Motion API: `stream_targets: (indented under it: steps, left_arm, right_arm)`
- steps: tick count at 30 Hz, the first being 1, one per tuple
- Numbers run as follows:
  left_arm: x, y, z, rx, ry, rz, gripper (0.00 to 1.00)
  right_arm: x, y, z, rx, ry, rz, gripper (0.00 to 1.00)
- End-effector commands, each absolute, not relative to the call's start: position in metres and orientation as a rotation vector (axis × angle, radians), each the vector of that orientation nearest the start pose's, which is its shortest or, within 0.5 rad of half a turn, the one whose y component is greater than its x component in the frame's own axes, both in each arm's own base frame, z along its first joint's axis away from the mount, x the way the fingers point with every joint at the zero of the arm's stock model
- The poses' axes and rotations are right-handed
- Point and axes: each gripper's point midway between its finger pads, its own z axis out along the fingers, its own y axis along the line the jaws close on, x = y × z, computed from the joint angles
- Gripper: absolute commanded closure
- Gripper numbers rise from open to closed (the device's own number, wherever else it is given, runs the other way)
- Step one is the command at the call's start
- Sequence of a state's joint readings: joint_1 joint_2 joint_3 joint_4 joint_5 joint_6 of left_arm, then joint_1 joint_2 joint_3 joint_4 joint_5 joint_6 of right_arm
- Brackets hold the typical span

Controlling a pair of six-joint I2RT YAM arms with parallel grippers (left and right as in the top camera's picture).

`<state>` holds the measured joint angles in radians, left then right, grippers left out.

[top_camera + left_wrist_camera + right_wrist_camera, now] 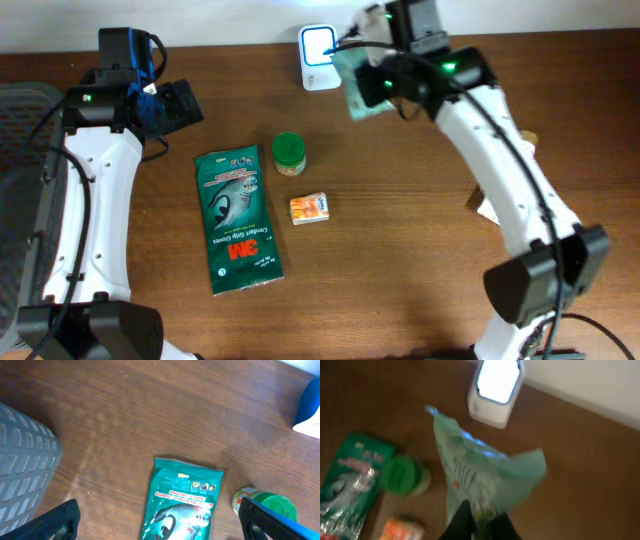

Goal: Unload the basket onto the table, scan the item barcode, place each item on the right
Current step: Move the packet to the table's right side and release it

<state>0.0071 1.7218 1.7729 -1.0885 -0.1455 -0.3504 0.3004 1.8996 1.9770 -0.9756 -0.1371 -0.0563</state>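
The right pincer (479, 516) is clamped tight on one end of a pale green bag (480, 467), which sticks out ahead of it toward the white scanner (496, 390), while the left pincer (160, 522) gapes wide and empty, a green packet (182, 500) lying ahead of it.

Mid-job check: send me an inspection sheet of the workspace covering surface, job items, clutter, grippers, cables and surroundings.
Surface: brown wooden table, no spills seen.
Job's things: pale green bag held up near the scanner, whose face is lit; barcode not discernible.
Clutter: green packet, green-lidded jar and small orange box, lying apart; a tan item partly hidden behind the right arm.
Grippers: left gripper, jaws open, empty; right gripper, jaws shut on the bag.
Cables: black cables run along both arms.
Surroundings: grey basket at the left edge; white wall behind.
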Motion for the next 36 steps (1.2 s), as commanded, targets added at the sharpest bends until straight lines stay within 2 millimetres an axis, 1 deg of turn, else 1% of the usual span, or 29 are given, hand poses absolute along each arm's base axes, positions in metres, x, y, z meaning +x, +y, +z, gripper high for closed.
stream_targets:
  steps: [1, 2, 3, 5, 8, 10, 14, 16, 18, 21, 22, 23, 24, 25, 28, 29, 32, 34, 35, 36]
  left_arm:
    - [0.427, 0.029, 0.242, -0.493, 2.531, 0.065, 0.01]
    - [0.427, 0.029, 0.242, -0.493, 2.531, 0.065, 0.01]
    - [0.427, 0.029, 0.242, -0.493, 2.531, 0.065, 0.01]
    - [0.427, 0.029, 0.242, -0.493, 2.531, 0.065, 0.01]
    - [0.427, 0.029, 0.242, -0.493, 2.531, 0.065, 0.01]
    - [0.427, 0.029, 0.242, -0.493, 2.531, 0.065, 0.01]
    - [0.427, 0.029, 0.242, -0.493, 2.531, 0.065, 0.01]
    - [0.427, 0.029, 0.242, -0.493, 2.531, 0.065, 0.01]
    - [0.427, 0.029, 0.242, -0.493, 2.531, 0.065, 0.01]
    - [0.427, 0.029, 0.242, -0.493, 2.531, 0.065, 0.01]
    - [0.427, 0.029, 0.242, -0.493, 2.531, 0.064, 0.01]
    - [0.427, 0.029, 0.242, -0.493, 2.531, 0.064, 0.01]
    - [0.427, 0.029, 0.242, -0.493, 2.531, 0.065, 0.01]
    - [0.427, 0.029, 0.242, -0.493, 2.531, 0.065, 0.01]
    - [0.427, 0.029, 0.242, -0.493, 2.531, 0.065, 0.01]
    - [0.427, 0.029, 0.242, -0.493, 2.531, 0.065, 0.01]
    - [0.427, 0.029, 0.242, -0.493, 2.531, 0.064, 0.01]
    - [0.427, 0.029, 0.242, -0.493, 2.531, 0.065, 0.01]
    - [0.427, 0.029, 0.242, -0.493, 2.531, 0.065, 0.01]
    - [0.427, 0.029, 0.242, -0.493, 2.531, 0.065, 0.01]
  right_arm:
    - [0.443, 0.133, 0.222, -0.25, 2.658, 0.277, 0.96]
    - [0.433, 0.122, 0.207, -0.226, 2.737, 0.261, 0.96]
    - [0.427, 0.114, 0.197, -0.205, 2.784, 0.252, 0.96]
    - [0.419, 0.099, 0.179, -0.124, 2.852, 0.233, 0.96]
    - [0.409, 0.068, 0.144, 0.036, 2.94, 0.216, 0.96]
    - [0.406, 0.046, 0.122, 0.134, 2.963, 0.206, 0.96]
    - [0.405, 0.002, 0.081, 0.282, 2.951, 0.163, 0.96]
    - [0.399, -0.019, 0.065, 0.346, 2.952, 0.109, 0.96]
    - [0.391, -0.034, 0.053, 0.408, 2.963, 0.104, 0.96]
    - [0.381, -0.049, 0.047, 0.467, 2.981, 0.101, 0.96]
    - [0.379, -0.052, 0.047, 0.459, 2.988, 0.098, 0.9]
    - [0.377, -0.055, 0.047, 0.454, 2.996, 0.097, 0.76]
    - [0.375, -0.057, 0.047, 0.452, 3.004, 0.096, 0.66]
    - [0.373, -0.058, 0.048, 0.459, 3.01, 0.097, 0.6]
    - [0.372, -0.061, 0.058, 0.475, 3.017, 0.104, 0.58]
    - [0.374, -0.059, 0.066, 0.473, 3.017, 0.123, 0.56]
    - [0.384, -0.044, 0.09, 0.437, 3.002, 0.208, 0.55]
    - [0.392, -0.027, 0.102, 0.381, 2.983, 0.3, 0.55]
    - [0.398, -0.002, 0.11, 0.293, 2.962, 0.408, 0.54]
    - [0.402, 0.02, 0.113, 0.228, 2.944, 0.495, 0.54]
